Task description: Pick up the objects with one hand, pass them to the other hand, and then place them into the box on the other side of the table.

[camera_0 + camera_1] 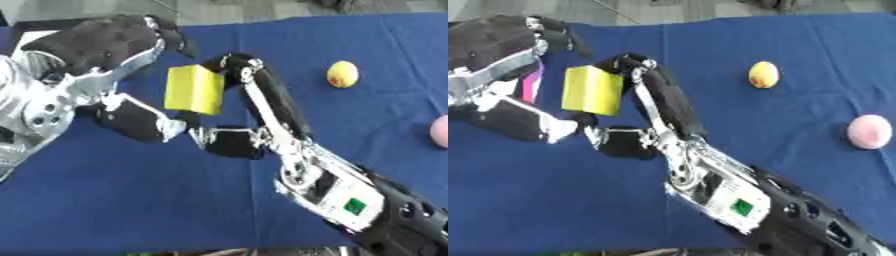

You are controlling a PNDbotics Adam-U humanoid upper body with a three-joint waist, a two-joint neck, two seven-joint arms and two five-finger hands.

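Between the two robot hands, above the blue-clothed worktop, hangs the yellow block, flat-faced. Left robot hand spreads around its left side; right robot hand pinches it (handover pending, I judge). Rightward lie a yellow ball and a pink ball.

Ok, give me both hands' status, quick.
Left hand: open beside the yellow block, not gripping it.
Right hand: shut on the yellow block.
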